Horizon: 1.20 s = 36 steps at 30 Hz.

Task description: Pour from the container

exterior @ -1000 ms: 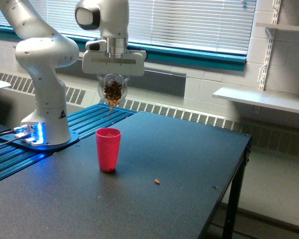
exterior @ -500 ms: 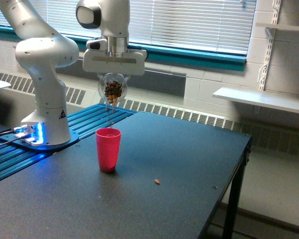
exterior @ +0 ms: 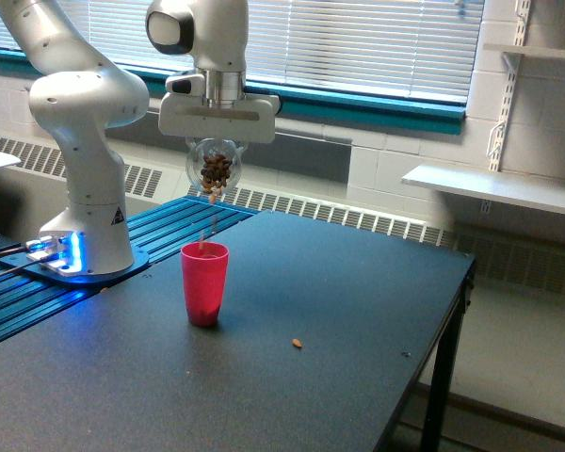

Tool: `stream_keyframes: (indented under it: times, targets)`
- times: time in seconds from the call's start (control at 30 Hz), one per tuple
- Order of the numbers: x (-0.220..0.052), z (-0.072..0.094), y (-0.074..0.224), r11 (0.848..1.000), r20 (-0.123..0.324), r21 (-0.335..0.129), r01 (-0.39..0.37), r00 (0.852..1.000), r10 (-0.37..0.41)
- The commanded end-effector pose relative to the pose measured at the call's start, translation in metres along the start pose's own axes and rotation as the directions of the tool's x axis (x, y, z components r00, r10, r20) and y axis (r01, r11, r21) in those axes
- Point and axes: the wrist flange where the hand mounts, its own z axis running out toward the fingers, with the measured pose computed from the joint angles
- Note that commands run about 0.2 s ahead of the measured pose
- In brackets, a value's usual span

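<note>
A big dark table (exterior: 339, 311) is holding a red cup (exterior: 204, 283) near its left side — and one tiny brown bit (exterior: 298, 343) is lying to the cup's right.

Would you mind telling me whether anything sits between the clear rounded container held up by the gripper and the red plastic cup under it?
Nothing visible does. The clear rounded container, held in the gripper, hangs above the red plastic cup with only open air and falling brown pieces between. One stray piece lies on the table, off to the exterior view's right.
</note>
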Motion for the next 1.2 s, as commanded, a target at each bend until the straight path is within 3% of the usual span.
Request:
stream_keyframes:
  times: [0.03,1.2]
  targets:
    - [-0.003,0.003,0.002,0.999,-0.001,-0.024,-0.036,0.999,0.036]
    - [-0.001,-0.007,0.003,0.994,-0.015,-0.056,-0.09,0.996,0.089]
